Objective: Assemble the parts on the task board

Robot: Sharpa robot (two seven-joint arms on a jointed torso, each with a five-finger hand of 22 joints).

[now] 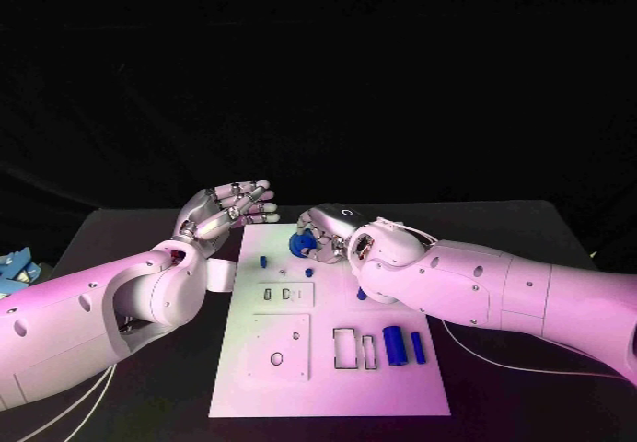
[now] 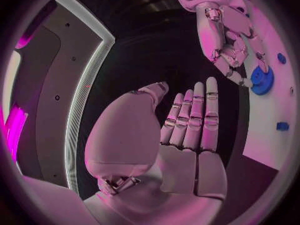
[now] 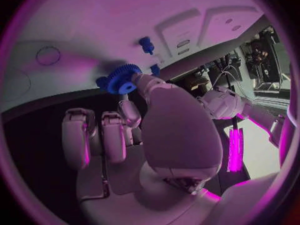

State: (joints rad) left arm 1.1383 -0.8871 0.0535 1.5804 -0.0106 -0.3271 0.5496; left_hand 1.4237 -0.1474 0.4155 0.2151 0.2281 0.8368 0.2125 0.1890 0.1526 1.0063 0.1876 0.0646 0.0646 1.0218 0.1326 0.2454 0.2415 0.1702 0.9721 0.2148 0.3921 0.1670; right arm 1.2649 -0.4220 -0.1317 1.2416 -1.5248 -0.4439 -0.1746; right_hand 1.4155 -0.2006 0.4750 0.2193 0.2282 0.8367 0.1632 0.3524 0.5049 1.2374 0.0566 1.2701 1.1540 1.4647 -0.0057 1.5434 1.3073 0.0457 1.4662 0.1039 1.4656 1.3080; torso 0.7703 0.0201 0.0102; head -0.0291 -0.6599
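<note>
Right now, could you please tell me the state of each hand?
Left hand: open, holding nothing.
Right hand: holding the blue gear.

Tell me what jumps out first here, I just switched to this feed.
The right hand holds a blue gear at the far end of the white board. The left hand hovers open beside the board's far left corner, holding nothing. Two blue cylinders lie near the board's right edge.

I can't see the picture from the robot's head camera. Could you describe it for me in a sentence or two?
The robot's right hand holds a blue gear at the far end of a white task board on a black table. Its left hand hovers open beside the board. Blue cylinders lie near the board's right edge.
</note>
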